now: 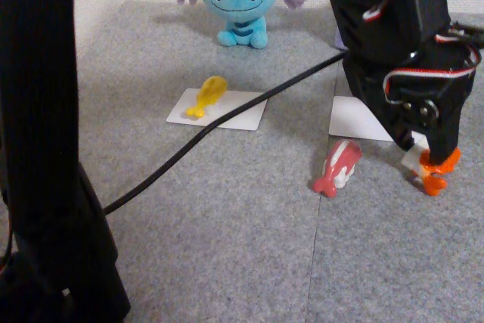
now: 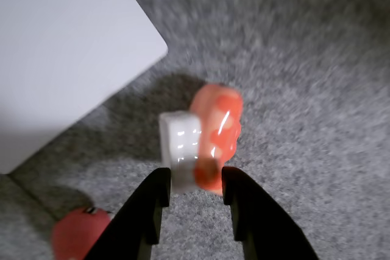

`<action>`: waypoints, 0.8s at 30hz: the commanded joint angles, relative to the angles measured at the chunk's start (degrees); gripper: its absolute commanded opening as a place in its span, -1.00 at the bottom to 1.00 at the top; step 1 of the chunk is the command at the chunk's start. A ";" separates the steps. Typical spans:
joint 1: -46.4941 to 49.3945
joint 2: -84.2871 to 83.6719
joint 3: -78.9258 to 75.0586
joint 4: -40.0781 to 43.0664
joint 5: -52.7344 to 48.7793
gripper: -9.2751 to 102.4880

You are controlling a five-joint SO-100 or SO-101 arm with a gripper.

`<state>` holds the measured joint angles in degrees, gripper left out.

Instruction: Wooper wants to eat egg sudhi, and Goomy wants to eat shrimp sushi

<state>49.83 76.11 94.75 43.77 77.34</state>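
- In the wrist view, nearest the lens, the black two-finger gripper [image 2: 194, 188] enters from the bottom edge, its 2 fingers a narrow gap apart and pressed on either side of the shrimp sushi [image 2: 204, 139], a small toy with a glossy orange topping over a white rice block.
- The toy lies on its side between the fingertips, rice to the left and topping to the right; the picture is blurred, so finer detail cannot be told.
- In the fixed view the gripper [image 1: 429, 166] hangs at the right, the orange piece [image 1: 434, 169] at its tip just above or touching the grey carpet tile floor [image 1: 249, 232]; which one cannot be told.
- Just beside it, a flat white card [image 2: 61, 53] fills the upper left of the wrist view, its rounded corner near the toy but apart from it; in the fixed view that card [image 1: 359, 120] sits partly behind the arm.
- A red-pink toy sushi [image 1: 337, 167] lies on the carpet to the left of the gripper, just in front of the right-hand card.
- The egg sudhi [image 1: 207, 96], a yellow elongated toy, rests on another white card [image 1: 242, 111] further left.
- A black cable [image 1: 219, 122] crosses that card's lower right edge.
- Wooper [image 1: 240, 4], a light-blue round plush with purple gills, sits upright behind the yellow toy at the carpet's far edge.
- Open carpet lies in the foreground; a black arm base [image 1: 45, 149] blocks the left.
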 commanded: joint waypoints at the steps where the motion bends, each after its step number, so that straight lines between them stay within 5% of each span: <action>1: -0.44 4.92 -1.85 -0.09 -0.44 -0.67; 9: -0.44 2.37 -1.76 -1.14 -0.62 -0.65; 17: -0.53 -5.10 -1.85 -1.41 -3.69 -0.34; 24: -0.53 -5.01 -1.76 -2.55 -2.99 -0.48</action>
<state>49.22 70.49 94.75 42.63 74.18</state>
